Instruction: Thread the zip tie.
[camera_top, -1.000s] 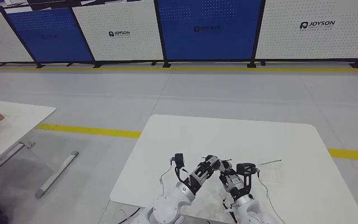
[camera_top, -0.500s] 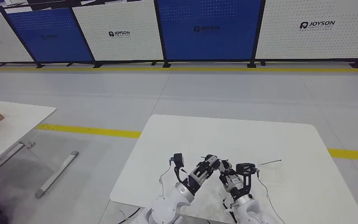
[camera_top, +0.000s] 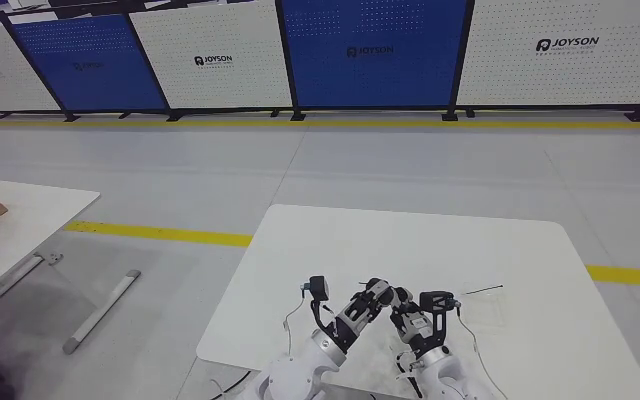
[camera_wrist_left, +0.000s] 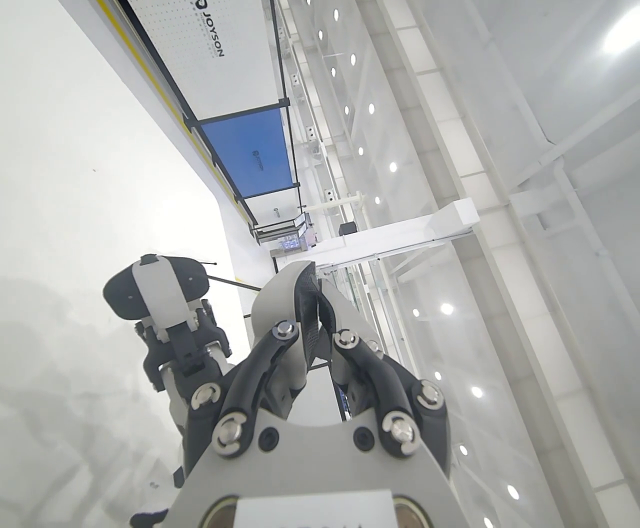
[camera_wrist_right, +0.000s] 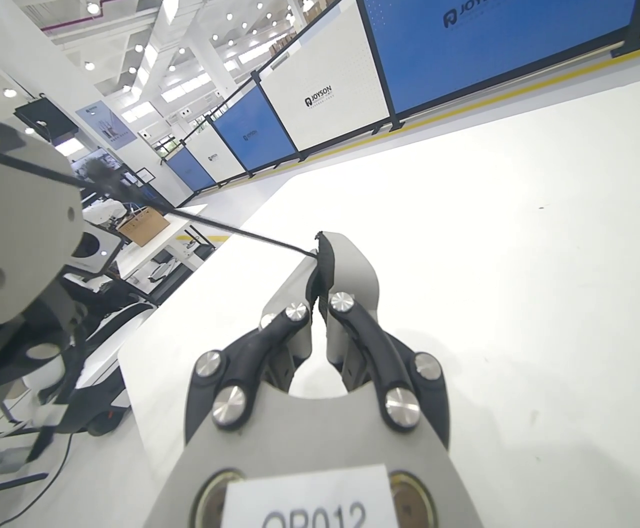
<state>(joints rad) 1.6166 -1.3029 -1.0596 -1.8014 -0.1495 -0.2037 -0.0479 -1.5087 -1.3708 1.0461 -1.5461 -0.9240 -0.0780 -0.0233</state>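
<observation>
A thin black zip tie (camera_wrist_right: 240, 234) runs taut from my right gripper (camera_wrist_right: 320, 250), which is shut on its end, across to the grey side of the left gripper (camera_wrist_right: 35, 220). In the left wrist view the left gripper (camera_wrist_left: 312, 280) is shut, and the zip tie (camera_wrist_left: 232, 282) meets the side of its fingers. From above, both grippers sit close together over the near middle of the white table (camera_top: 420, 240): left gripper (camera_top: 378, 291), right gripper (camera_top: 403, 298). Another zip tie (camera_top: 485, 290) lies on the table past the right arm.
The table's near edge (camera_top: 230, 355) lies just below the arms. Another white table (camera_top: 40, 215) stands off to the left across the floor. Blue and white fence panels (camera_top: 370, 55) line the back.
The left gripper has drifted very slightly. Both grippers stay shut.
</observation>
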